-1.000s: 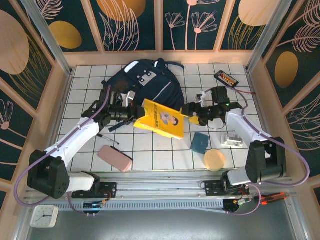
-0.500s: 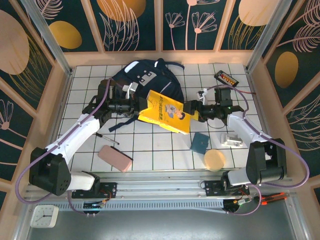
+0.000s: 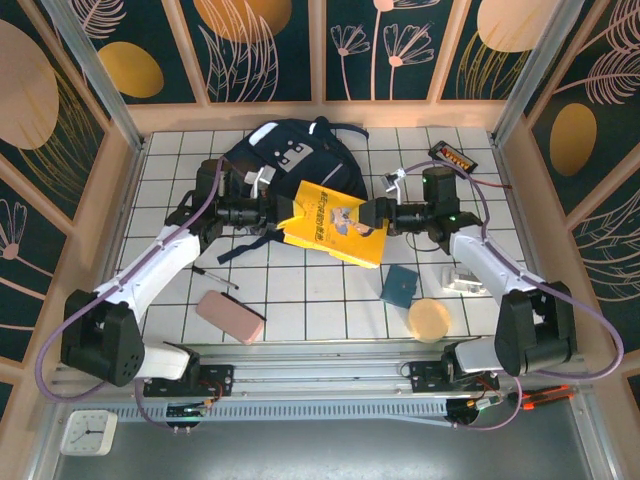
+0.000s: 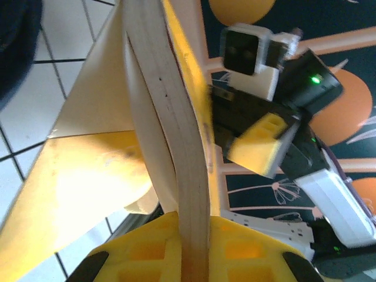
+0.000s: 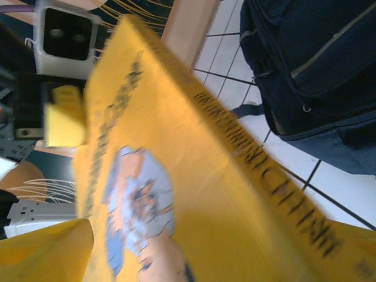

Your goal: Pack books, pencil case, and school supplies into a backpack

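Left claw (image 3: 276, 214) is clamped on the left edge of the thin bright-yellow book with a cartoon cover (image 3: 335, 225). Right claw (image 3: 378, 214) stands wide at its right edge. Best to close the right one firmly before steering toward the large navy-blue fabric backpack (image 3: 290, 165). The book hangs tilted at frame centre, just below the bag, with its pages bowed.
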Robot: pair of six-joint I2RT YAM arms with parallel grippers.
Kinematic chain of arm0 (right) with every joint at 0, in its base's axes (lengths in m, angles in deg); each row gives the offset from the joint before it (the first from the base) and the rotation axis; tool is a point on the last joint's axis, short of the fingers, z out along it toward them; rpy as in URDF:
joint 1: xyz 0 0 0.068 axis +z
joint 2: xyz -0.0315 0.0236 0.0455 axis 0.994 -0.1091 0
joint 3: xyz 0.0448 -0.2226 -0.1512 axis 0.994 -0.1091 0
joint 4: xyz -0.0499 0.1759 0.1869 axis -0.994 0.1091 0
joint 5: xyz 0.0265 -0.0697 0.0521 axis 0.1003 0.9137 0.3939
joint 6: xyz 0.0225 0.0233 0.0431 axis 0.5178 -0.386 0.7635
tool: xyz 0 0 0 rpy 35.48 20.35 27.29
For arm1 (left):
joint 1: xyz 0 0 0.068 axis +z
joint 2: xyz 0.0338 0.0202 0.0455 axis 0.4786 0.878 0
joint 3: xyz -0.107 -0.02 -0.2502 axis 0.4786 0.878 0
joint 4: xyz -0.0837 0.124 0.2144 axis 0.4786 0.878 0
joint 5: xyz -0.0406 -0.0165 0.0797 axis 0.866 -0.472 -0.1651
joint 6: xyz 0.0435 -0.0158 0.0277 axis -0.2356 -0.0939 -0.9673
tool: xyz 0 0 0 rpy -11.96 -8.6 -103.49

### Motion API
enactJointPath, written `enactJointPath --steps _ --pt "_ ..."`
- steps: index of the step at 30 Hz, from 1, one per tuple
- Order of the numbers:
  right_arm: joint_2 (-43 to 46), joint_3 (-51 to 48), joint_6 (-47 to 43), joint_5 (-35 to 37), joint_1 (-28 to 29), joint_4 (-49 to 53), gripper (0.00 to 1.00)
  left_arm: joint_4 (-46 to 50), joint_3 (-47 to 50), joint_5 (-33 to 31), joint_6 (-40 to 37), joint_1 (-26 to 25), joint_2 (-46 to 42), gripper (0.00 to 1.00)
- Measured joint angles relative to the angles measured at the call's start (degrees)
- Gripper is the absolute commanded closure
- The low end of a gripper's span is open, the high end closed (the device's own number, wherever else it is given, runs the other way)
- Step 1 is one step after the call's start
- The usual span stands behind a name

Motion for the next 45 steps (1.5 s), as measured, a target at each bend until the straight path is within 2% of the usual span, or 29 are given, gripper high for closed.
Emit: enactJointPath --steps 6,9,10,11,12,13,14,15,17,21,23,26,29,32,34,39,42,45 --pt "3.2 -0.2 1.1 -0.3 0.0 0.9 0.22 1.8 -0.2 -1.0 -2.2 2.7 1.6 0.87" --pt "3.3 -0.4 1.8 0.2 0.0 1.2 0.37 2.4 -0.8 -1.2 -2.9 2.9 2.3 0.82" --pt "3.3 -0.4 2.2 0.5 0.0 1.2 0.45 2.6 -1.0 -1.3 -3.2 2.9 2.5 0.76" --pt "3.3 -0.5 2.8 0.8 0.0 1.0 0.53 2.8 -1.3 -1.6 -3.3 2.9 2.7 0.64" --pt "3.3 -0.6 3.2 0.9 0.0 0.9 0.62 3.1 -1.6 -1.9 -3.6 2.9 3.0 0.46" --pt "3.2 -0.7 3.6 1.0 0.0 0.7 0.72 3.9 -2.1 -2.4 -4.5 3.0 3.1 0.19" --pt "3.2 -0.8 3.9 1.2 0.0 0.6 0.86 5.0 -2.6 -3.0 -5.2 3.1 3.2 0.01" --pt "3.2 -0.8 4.0 1.5 0.0 0.4 0.93 7.2 -3.7 -4.2 -6.6 3.3 3.4 0.01" --pt "3.2 -0.9 4.2 2.5 -0.2 0.7 0.96 13.9 -7.2 -8.3 -10.8 3.6 4.1 0.01" --pt "2.7 -1.8 4.3 5.1 -2.7 1.1 0.97 28.4 -17.9 -24.3 -20.9 4.6 6.7 0.01" --pt "2.5 -2.2 4.6 6.1 -4.5 1.1 0.97 32.8 -21.2 -30.9 -24.4 4.9 7.3 0.01" --pt "1.9 -2.2 4.7 7.1 -6.4 1.3 1.00 35.9 -22.8 -36.6 -27.3 4.9 7.4 0.01" --pt "1.4 -1.4 3.7 10.0 -8.1 5.4 1.00 35.5 -22.0 -37.8 -28.2 4.9 7.4 0.01" --pt "1.6 0.5 2.3 18.0 -10.8 12.3 1.00 32.5 -20.1 -38.7 -29.5 4.1 7.4 0.01" --pt "3.3 1.1 2.3 24.4 -13.4 15.4 1.00 31.1 -19.8 -40.8 -32.2 1.6 7.8 0.01" --pt "14.4 1.1 4.1 40.2 -18.3 19.3 1.00 26.9 -22.3 -45.4 -40.9 -7.8 13.6 0.01" --pt "18.0 1.7 4.8 45.3 -18.6 19.6 1.00 24.4 -22.9 -48.4 -44.9 -10.5 17.2 0.01" --pt "17.6 1.7 5.8 46.5 -18.5 19.8 1.00 23.3 -25.1 -52.9 -48.9 -12.2 21.3 0.01"
